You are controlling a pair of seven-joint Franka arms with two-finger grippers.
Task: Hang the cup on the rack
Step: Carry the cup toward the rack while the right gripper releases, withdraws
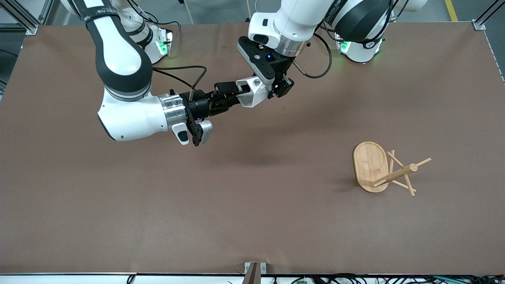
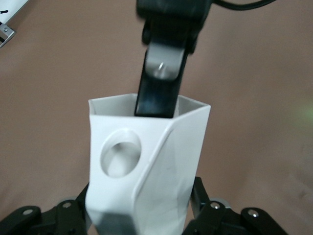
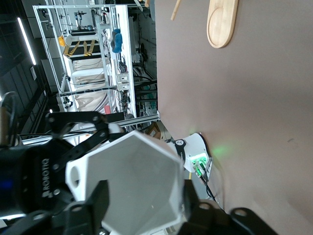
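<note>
The rack [image 1: 384, 169] stands on the table nearest the front camera, toward the left arm's end, well apart from both grippers. Up in the air over the middle of the table, the white cup [image 1: 251, 91] sits between two grippers. The right gripper [image 1: 230, 96] has let go of its rim, one finger [image 2: 161, 78] inside. The left gripper [image 1: 281, 87] squeezes its bottom end.

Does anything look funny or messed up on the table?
No. The rack is upright: it stands toward the left arm's end of the table, its oval base flat and its pegs sticking out sideways. The cup is up in the air, gripped by the left claw.
</note>
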